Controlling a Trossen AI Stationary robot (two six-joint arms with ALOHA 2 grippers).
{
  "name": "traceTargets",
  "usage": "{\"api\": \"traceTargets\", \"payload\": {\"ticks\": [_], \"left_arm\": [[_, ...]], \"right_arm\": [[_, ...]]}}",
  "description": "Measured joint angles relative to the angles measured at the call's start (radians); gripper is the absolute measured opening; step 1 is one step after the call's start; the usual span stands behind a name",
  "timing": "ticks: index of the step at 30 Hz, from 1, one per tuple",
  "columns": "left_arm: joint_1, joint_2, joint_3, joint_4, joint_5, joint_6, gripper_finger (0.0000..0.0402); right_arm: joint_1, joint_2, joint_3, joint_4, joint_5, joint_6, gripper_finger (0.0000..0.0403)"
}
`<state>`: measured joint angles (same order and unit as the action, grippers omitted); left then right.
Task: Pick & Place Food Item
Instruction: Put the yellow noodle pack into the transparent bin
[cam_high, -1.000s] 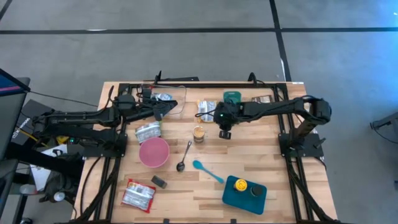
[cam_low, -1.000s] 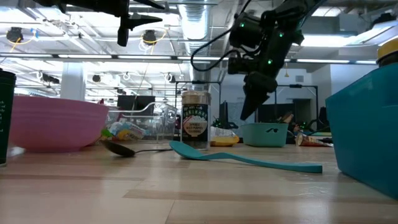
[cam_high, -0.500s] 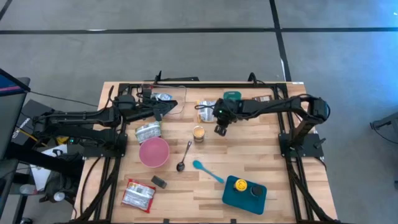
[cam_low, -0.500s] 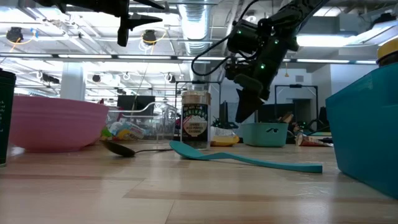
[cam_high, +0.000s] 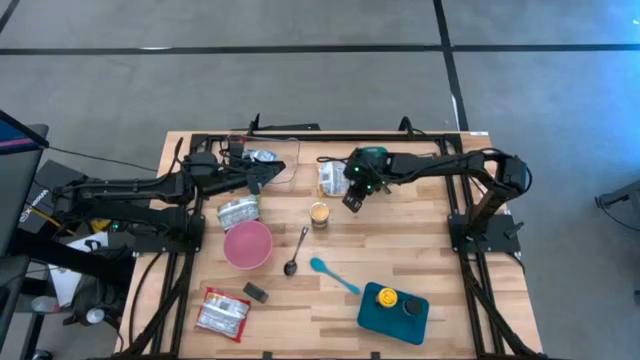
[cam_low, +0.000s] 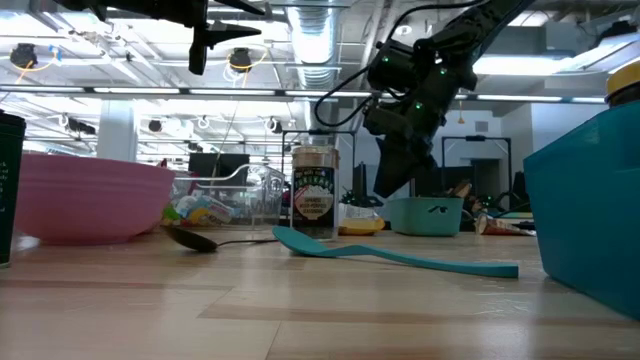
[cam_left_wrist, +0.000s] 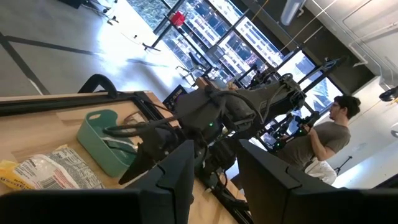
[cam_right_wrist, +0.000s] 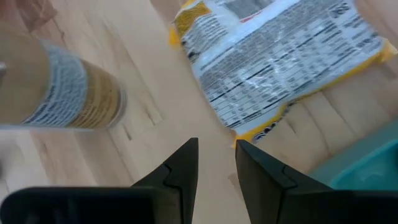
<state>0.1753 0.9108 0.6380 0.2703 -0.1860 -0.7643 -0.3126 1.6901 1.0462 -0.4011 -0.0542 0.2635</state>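
A pale wooden counter (cam_high: 400, 250) of butcher-block planks stands on a grey concrete floor (cam_high: 300, 90) crossed by dark lines. At table height the room behind shows an industrial ceiling (cam_low: 120, 60) with white pipes, ducts and long strip lights. Large gridded windows (cam_left_wrist: 205, 37) let in bright daylight, and a person (cam_left_wrist: 329, 134) in a dark shirt stands among black equipment stands.

Left wrist view: the left gripper (cam_left_wrist: 214, 171) shows its two dark fingers (cam_left_wrist: 177, 171) with a narrow gap between them and nothing held. Beyond them the right arm (cam_left_wrist: 249, 109) reaches over the wooden table (cam_left_wrist: 37, 121), above a teal tray (cam_left_wrist: 102, 140) and a yellow-edged food packet (cam_left_wrist: 53, 171) just beside it. A person (cam_left_wrist: 326, 137) stands in the room behind.
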Motion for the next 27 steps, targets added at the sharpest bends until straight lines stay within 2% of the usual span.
{"api": "traceTargets", "payload": {"ticks": [7,12,22,27], "left_arm": [[0.000,0.000,0.000,0.000,0.000,0.000,0.0117],[0.000,0.000,0.000,0.000,0.000,0.000,0.0117],[0.000,0.000,0.000,0.000,0.000,0.000,0.0117],[0.000,0.000,0.000,0.000,0.000,0.000,0.0117]], "right_arm": [[0.032,0.000,0.000,-0.007,0.012,0.093,0.0102],[0.044,0.000,0.000,-0.006,0.126,0.120,0.0102],[0.036,0.000,0.000,0.054,0.129,0.132,0.0102],[0.026,0.000,0.000,0.059,0.082,0.129,0.0106]]}}
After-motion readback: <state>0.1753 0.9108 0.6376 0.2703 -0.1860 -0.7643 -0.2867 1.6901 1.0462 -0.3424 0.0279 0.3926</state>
